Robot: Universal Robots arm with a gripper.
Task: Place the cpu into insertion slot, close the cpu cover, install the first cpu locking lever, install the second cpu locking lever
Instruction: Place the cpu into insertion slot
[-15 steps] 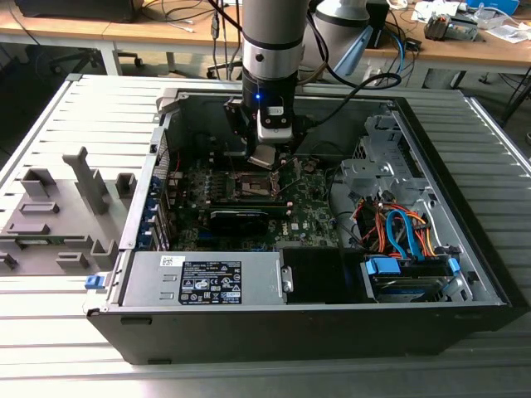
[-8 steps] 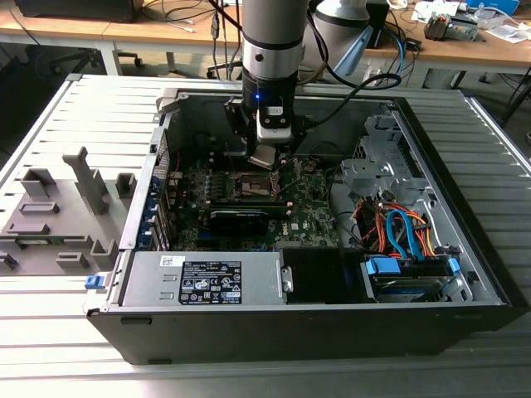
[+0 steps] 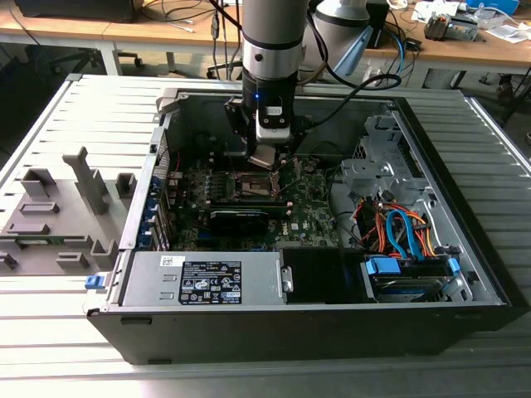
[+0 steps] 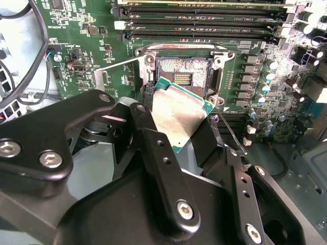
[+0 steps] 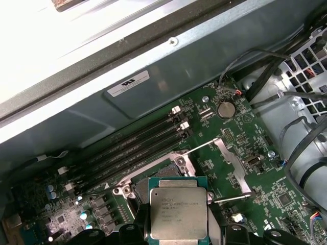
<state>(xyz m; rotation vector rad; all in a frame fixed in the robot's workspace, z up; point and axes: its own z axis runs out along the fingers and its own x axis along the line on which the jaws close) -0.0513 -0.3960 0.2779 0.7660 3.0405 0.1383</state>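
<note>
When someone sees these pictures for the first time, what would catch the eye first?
The silvery cpu, clamped between the black jaws, hangs close above the open slot on the green board. In the exterior view, the arm reaches down into an open computer case.

The cpu (image 4: 176, 109) sat in the gripper (image 4: 178, 125), just above the insertion slot (image 4: 184, 71). In the exterior view, the power supply (image 3: 207, 282) lay at their six o'clock.
</note>
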